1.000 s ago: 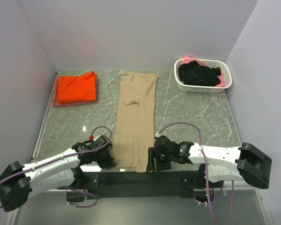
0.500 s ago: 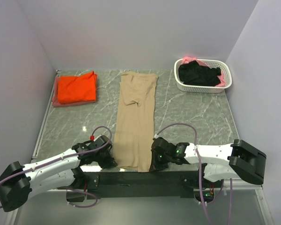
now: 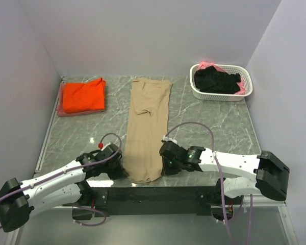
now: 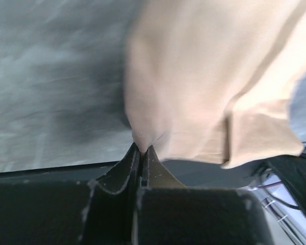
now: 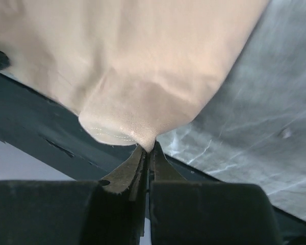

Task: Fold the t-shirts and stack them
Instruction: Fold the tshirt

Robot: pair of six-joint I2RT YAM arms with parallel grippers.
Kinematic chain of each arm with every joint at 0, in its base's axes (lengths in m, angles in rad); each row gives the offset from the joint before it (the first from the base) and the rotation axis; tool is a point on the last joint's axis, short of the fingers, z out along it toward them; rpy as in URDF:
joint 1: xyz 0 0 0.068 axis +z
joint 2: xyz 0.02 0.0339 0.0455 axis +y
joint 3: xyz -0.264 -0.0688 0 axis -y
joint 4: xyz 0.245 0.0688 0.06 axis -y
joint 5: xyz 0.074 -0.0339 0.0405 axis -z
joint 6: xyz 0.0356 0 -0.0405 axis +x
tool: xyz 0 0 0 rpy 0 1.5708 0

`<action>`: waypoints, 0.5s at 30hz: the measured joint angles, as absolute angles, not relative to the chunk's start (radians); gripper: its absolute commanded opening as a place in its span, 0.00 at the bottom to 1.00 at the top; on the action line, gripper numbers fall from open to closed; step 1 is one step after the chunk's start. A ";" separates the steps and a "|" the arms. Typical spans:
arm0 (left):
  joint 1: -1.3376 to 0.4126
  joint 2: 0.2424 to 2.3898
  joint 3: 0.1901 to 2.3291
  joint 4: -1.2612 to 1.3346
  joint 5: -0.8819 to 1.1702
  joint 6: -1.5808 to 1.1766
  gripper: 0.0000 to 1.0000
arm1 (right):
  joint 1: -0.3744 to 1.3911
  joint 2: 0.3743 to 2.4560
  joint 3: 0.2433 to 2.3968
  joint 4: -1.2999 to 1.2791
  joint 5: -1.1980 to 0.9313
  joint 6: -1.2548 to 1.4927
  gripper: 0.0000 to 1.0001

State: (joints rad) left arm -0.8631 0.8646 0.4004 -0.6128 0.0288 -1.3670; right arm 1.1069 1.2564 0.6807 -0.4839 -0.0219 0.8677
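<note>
left jaws: closed, gripping the tan t-shirt [image 4: 209,76] at its near-left corner. A small peak of cloth sits pinched between my fingertips [image 4: 126,168], and the rest fans out away from the pinch.
right jaws: closed as well, gripping the same shirt at its near-right corner. The pinch is on a rolled bit of hem with the stitching showing.
left arm [image 3: 56,178]: low along the near edge, wrist turned in to the shirt from the left.
right arm [image 3: 229,163]: low along the near edge, wrist turned in from the right. A cable loops up over it.
tan t-shirt, overall: folded to a long narrow strip running lengthwise down the middle of the counter [image 3: 209,127]. The far end points at the back wall. The near end lies between my two jaws at the counter's near edge, drawn in narrow and rounded.
dark rail [image 3: 143,193]: runs just under the shirt's near end. Both wrist views show it below the cloth.
orange t-shirt [image 3: 83,95]: folded in the far-left corner, well apart from the tan one. It lies on a pinkish layer [image 3: 66,113] whose edge shows on the near side.
basket [image 3: 222,95]: white, slotted, far-right corner.
black t-shirt [image 3: 217,80]: heaped inside the basket.
pink t-shirt [image 3: 209,64]: in the basket too, showing at the far rim and the right end.
</note>
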 measured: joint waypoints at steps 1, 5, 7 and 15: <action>-0.860 0.884 0.426 -0.611 0.021 -1.357 0.01 | 1.100 1.256 0.702 -0.494 -0.008 0.851 0.00; -0.821 0.988 0.540 -0.578 -0.007 -1.316 0.01 | 1.047 1.256 0.767 -0.519 0.043 0.786 0.00; -0.787 1.051 0.594 -0.553 -0.015 -1.283 0.01 | 1.015 1.258 0.793 -0.529 0.064 0.758 0.00; -0.648 1.225 0.743 -0.439 -0.051 -1.187 0.00 | 0.866 1.324 0.870 -0.472 0.109 0.648 0.00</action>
